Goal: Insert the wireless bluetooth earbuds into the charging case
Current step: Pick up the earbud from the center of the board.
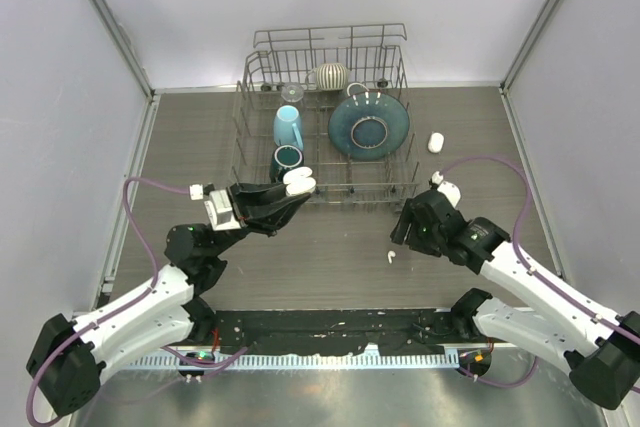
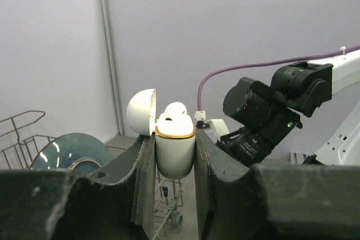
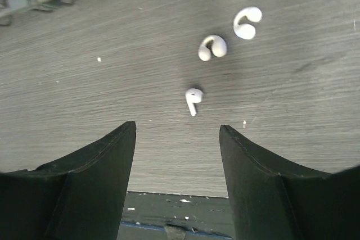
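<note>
My left gripper (image 1: 291,192) is shut on an open white charging case (image 2: 175,153) with a gold rim, held upright above the table by the dish rack. Its lid (image 2: 140,112) is flipped back to the left. A white earbud (image 2: 173,112) sits in the case's top. My right gripper (image 3: 177,128) is open and empty, low over the table. A stemmed white earbud (image 3: 193,100) lies just ahead of its fingertips and also shows in the top view (image 1: 391,257). Two more small curved white earbuds (image 3: 212,47) (image 3: 247,22) lie farther ahead.
A wire dish rack (image 1: 250,82) at the back holds a dark blue plate (image 1: 368,125), a light blue cup (image 1: 288,127), a dark cup (image 1: 287,158) and a striped bowl (image 1: 331,75). A second, closed white case (image 1: 436,142) lies right of the rack. The table's near edge (image 3: 169,200) is just behind my right fingers.
</note>
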Controlling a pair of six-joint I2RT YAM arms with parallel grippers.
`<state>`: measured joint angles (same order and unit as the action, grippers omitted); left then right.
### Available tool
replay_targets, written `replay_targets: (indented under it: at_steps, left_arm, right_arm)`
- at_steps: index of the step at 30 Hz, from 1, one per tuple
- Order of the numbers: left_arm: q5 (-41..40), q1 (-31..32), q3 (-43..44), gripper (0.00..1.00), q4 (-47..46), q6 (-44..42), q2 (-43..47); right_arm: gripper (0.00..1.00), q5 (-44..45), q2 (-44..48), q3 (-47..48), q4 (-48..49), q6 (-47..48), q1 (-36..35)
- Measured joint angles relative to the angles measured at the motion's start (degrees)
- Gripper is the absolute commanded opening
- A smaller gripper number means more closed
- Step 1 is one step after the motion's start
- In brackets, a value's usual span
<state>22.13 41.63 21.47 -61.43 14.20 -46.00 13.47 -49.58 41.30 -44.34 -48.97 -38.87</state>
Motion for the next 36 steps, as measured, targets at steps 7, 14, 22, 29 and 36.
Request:
replay_targets:
  at_steps: [7,14,22,29,36]
  left_arm:
    - [-0.1,0.0,0.0,0.00,0.8,0.0,0.4]
    - [-0.1,0.0,-0.1,0.00,0.9,0.0,0.2]
    - [-0.1,0.0,-0.1,0.00,0.9,0.1,-0.8]
    - [0.0,0.0,-0.1,0.00,0.9,0.1,-1.3]
    - [0.0,0.0,-0.1,0.00,0.9,0.1,-1.3]
  right_arm:
    - [0.59,0.9,-4.6,-4.3,2.5,-2.9,0.0]
    - [0.56,1.0,-8.0,-7.2,7.8,-5.0,0.0]
    - [0.50,1.6,-12.8,-7.7,11.8,-5.7,-0.9]
    - [0.49,2.8,-16.9,-7.8,13.7,-5.7,-2.4]
    - [0.45,4.5,-20.3,-7.8,13.9,-5.7,-4.3]
